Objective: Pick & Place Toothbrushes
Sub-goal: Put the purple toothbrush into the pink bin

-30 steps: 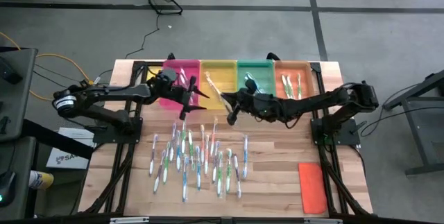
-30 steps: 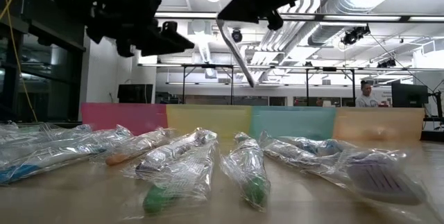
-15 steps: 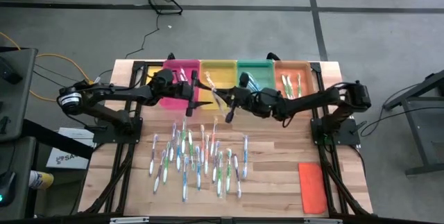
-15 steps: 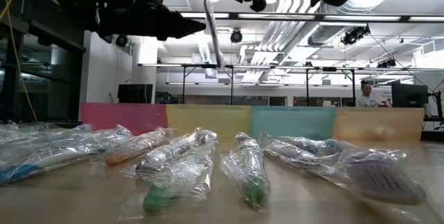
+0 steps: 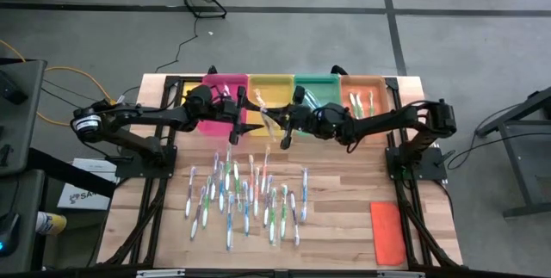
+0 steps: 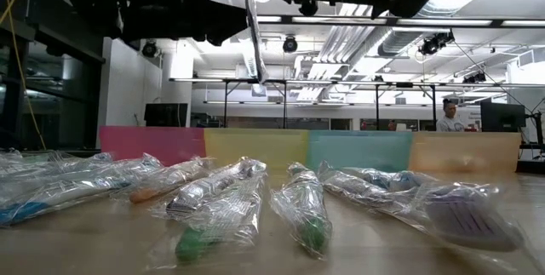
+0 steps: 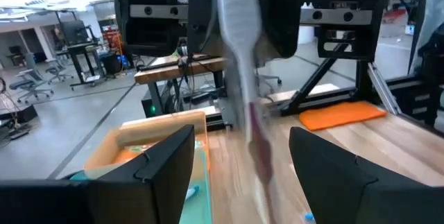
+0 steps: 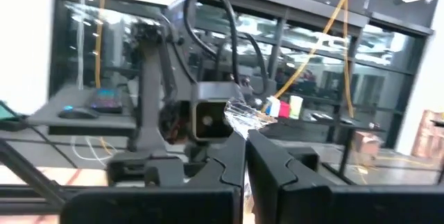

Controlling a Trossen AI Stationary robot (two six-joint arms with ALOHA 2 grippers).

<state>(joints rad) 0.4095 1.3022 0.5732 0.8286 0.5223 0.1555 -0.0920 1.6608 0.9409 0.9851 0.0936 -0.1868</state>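
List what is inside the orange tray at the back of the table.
In the high view the orange tray holds a few toothbrushes, lying lengthwise. The right arm crosses the near edge, so anything beneath it stays hidden. In the low view the tray's wall hides its contents.

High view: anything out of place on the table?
Only the flat orange lid, lying alone near the table's front right corner, far from the trays. The wrapped toothbrushes lie loosely spread mid-table.
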